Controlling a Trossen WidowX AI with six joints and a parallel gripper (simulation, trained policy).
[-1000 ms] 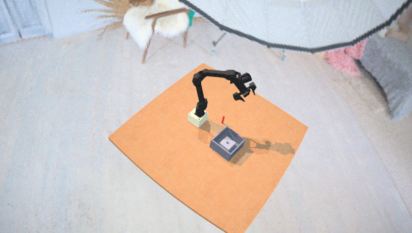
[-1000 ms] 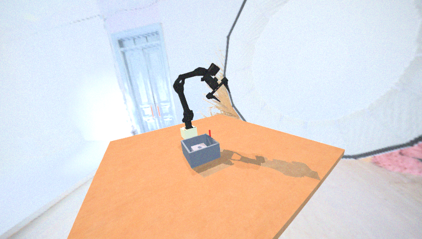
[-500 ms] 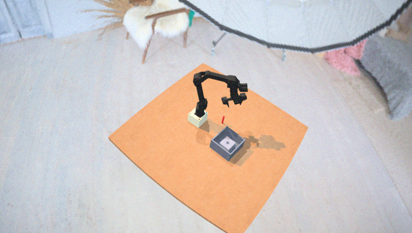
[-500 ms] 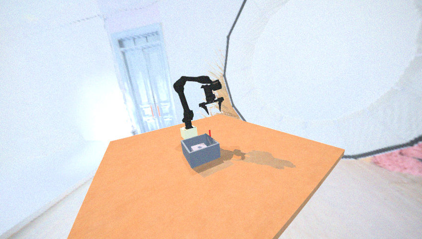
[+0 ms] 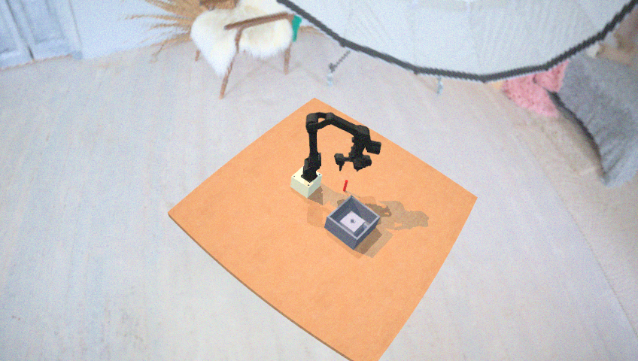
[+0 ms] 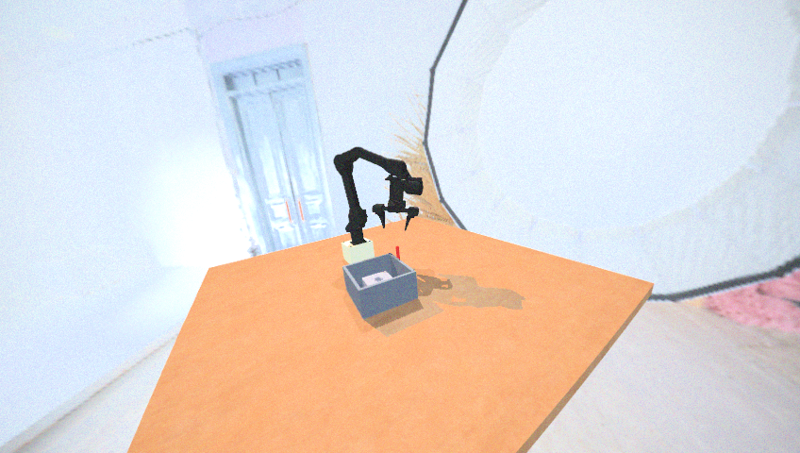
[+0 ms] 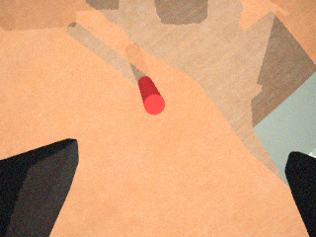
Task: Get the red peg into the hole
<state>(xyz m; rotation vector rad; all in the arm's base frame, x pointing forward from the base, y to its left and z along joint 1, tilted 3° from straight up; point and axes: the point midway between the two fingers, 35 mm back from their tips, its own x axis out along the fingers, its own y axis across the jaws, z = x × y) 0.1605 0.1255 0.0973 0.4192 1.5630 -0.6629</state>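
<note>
While the peg (image 5: 344, 185) (image 6: 397, 252) (image 7: 151, 97) is standing upright near the box (image 5: 340, 232) (image 6: 390, 298) (image 7: 291, 116), the gripper (image 5: 349, 170) (image 6: 394, 228) (image 7: 188, 158) is hovering above the peg, its fingers spread apart and holding nothing.

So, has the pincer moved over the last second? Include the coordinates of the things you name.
Yes: in the exterior view the pincer (image 5: 349, 168) (image 6: 394, 228) has come lower, closer to the red peg (image 5: 344, 185) (image 6: 397, 252) (image 7: 154, 104).
</note>
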